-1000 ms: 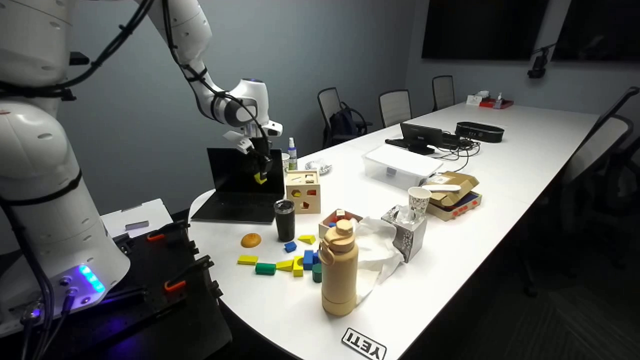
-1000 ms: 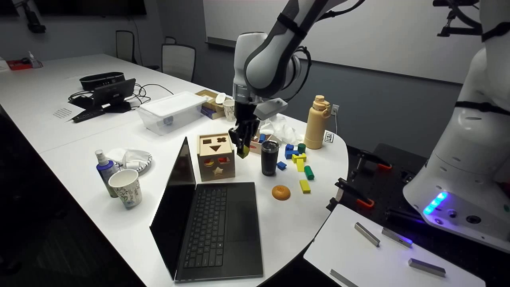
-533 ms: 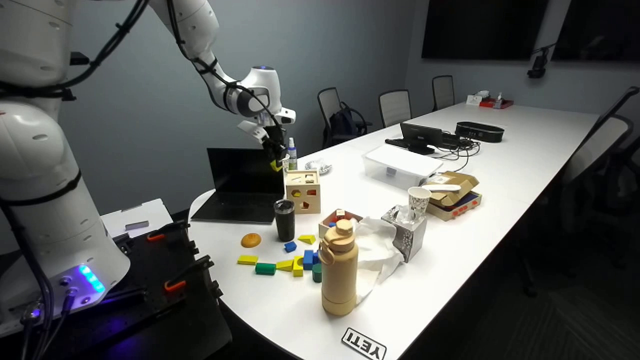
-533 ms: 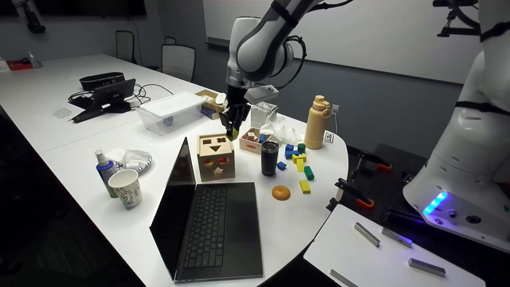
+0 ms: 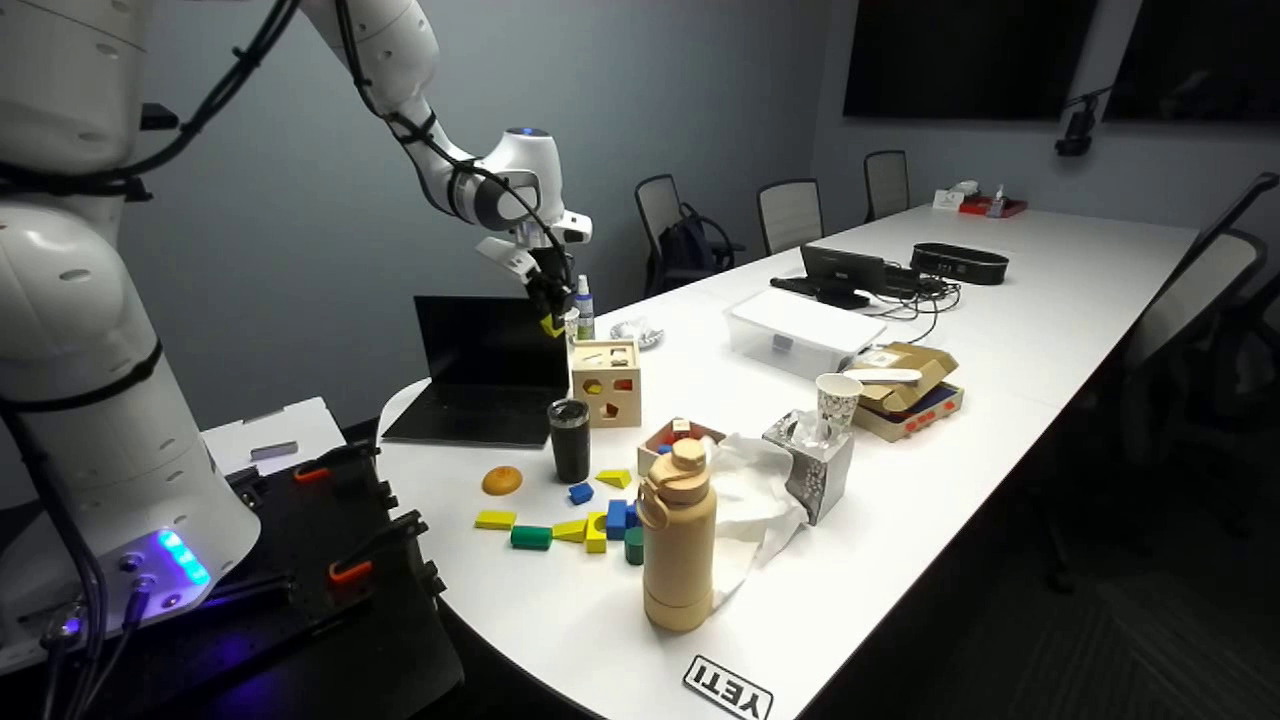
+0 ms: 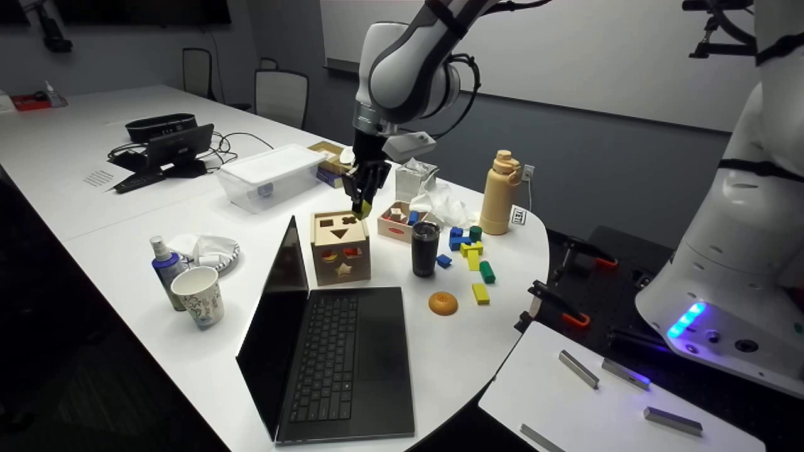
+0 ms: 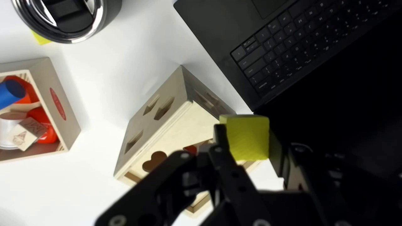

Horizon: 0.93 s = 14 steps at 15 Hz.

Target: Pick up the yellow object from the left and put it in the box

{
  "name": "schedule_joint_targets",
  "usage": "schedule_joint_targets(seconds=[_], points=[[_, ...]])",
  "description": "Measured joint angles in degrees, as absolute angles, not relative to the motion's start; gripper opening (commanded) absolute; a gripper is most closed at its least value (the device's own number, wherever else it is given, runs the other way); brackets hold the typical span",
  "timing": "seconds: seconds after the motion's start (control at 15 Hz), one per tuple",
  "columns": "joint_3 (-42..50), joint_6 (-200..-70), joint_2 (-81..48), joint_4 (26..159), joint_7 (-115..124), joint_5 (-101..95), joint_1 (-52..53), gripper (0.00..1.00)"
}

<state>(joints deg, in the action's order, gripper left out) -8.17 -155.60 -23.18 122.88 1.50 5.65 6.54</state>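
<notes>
A long white surface is set in a grey-walled room, and a black laptop is stood unfolded on it. Since a second ago the black tool has been raised and brought nearer the top of a small wooden shape-sorting box; over the last half second only a slight shift is seen. A small bright-yellow block is gripped firmly by it, held up off the surface and, in an exterior view, apart from the box. A silver-patterned tissue box, covered a second ago in an exterior view, has been revealed. Inside the shape-sorting box, yellow and red pieces are glimpsed through the side openings. A blue cylinder, red shapes and a pale printed cube are held in a low wooden crate. The contents of a clear plastic bin with a white lid cannot be made out. In the wrist view the crate is cut off at the left and a black steel-rimmed tumbler at the top; the box's top is partly hidden by tool and block.
</notes>
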Motion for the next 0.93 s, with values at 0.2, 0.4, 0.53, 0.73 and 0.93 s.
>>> schedule_joint_targets(seconds=[0.2,0.4,0.53,0.73,0.93], points=[[-8.0,-155.6,-25.2,121.0,1.5,5.4,6.6,0.1],[-7.4,-155.6,-28.5,117.4,1.5,4.9,6.6,0.1],[-7.2,-155.6,-30.9,114.6,1.5,4.9,6.5,0.1],[-7.2,-154.9,-34.2,110.1,1.5,5.0,6.4,0.1],[-7.2,-151.9,-37.0,105.5,1.8,5.3,6.4,0.1]])
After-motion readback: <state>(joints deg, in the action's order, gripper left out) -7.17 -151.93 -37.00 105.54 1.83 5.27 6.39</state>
